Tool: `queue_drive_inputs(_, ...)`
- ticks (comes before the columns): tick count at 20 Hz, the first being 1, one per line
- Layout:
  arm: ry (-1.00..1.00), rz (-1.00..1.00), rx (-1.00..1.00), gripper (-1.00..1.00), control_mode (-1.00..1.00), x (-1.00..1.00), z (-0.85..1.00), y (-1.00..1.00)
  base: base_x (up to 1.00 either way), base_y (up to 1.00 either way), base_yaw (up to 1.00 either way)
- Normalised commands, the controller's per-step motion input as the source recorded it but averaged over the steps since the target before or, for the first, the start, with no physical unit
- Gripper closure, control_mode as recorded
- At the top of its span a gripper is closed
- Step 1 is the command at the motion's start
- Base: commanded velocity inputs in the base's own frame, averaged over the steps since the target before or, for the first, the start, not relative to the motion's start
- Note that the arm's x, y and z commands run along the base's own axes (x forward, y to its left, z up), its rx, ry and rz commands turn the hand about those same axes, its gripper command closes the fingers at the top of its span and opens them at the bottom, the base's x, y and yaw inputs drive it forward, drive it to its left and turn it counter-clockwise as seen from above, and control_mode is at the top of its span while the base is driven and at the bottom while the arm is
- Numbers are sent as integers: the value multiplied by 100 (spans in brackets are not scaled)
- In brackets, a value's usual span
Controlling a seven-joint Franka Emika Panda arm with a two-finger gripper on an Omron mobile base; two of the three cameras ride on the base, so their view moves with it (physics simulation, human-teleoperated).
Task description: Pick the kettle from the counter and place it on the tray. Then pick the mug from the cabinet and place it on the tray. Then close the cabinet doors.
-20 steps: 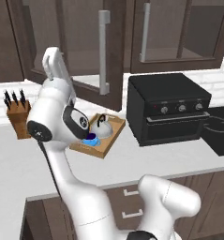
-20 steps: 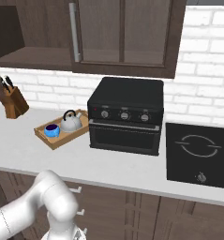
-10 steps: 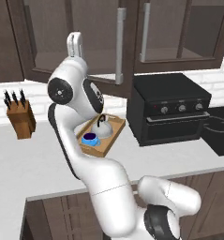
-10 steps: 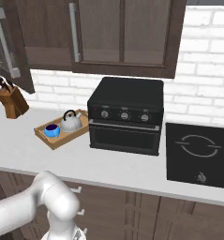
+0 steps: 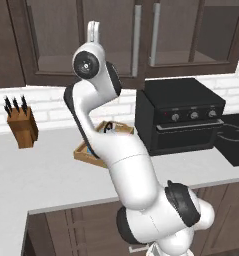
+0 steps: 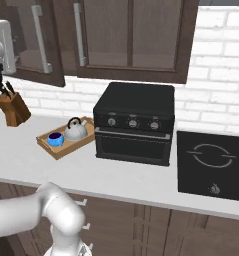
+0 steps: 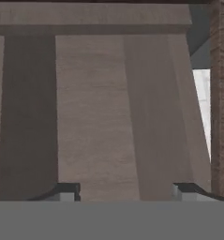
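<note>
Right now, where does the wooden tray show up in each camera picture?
Left base view: tray sits at centre, partly behind the arm, left of the black oven.
Right base view: lower left on the counter, holding the kettle and mug.
Hand view: not in it.
Shared landmark: the black oven.

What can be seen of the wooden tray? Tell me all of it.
The tray is a shallow rectangle of light-brown wood with low raised edges. It lies flat on the counter, turned at an angle, between the knife block and the black oven, its nearest corner close to the oven's front. Inside it, side by side, are the silver kettle with its black arched handle and the blue mug. In the left base view the arm covers most of it, leaving its left end, back rim and right edge visible, with the top of the kettle's handle.
</note>
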Motion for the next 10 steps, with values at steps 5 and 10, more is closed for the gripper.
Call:
queue_drive_inputs(5, 0, 0, 24, -100, -100, 84, -19, -21, 0, 0, 0)
queue_drive_inputs(10, 0, 1, 23, -100, -100, 91, -31, -9, 0, 0, 0)
